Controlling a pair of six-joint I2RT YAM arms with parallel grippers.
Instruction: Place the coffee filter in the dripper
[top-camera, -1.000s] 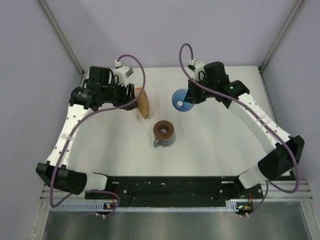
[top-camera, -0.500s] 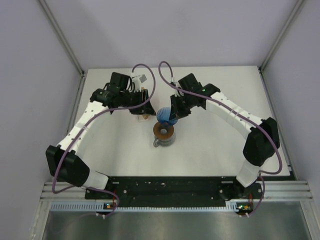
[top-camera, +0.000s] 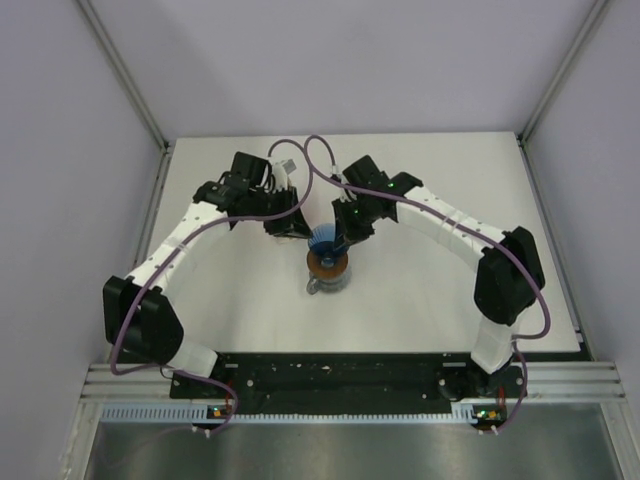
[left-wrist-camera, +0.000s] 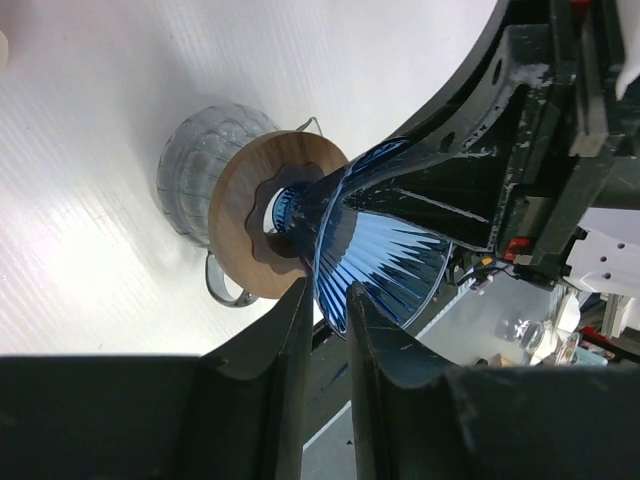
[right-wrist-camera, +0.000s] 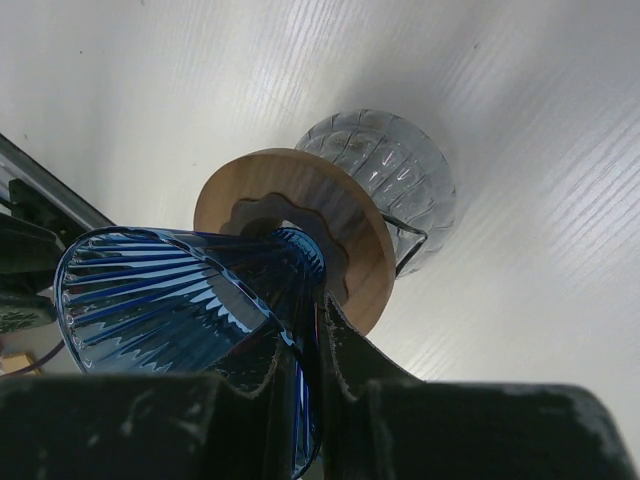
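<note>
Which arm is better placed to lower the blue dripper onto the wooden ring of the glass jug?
Right. The right gripper grips the dripper by its wall, the cone's tip at the wooden ring on the jug. The left gripper is only near the rim.

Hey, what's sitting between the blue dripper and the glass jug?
A brown wooden ring atop the jug, under the dripper; right wrist view shows it.

View from above: a white tabletop (top-camera: 450, 170) with 2 white-and-black robot arms, the left arm (top-camera: 170, 245) and the right arm (top-camera: 450, 225), reaching from the near edge to meet at its middle. Between the left gripper (top-camera: 287, 224) and the right gripper (top-camera: 346, 232) shows a blue ribbed plastic cone dripper (top-camera: 324, 238). It is directly above a grey glass jug (top-camera: 318, 284) topped by a brown round ring (top-camera: 327, 263). Purple cables (top-camera: 290, 142) loop above both wrists.
</note>
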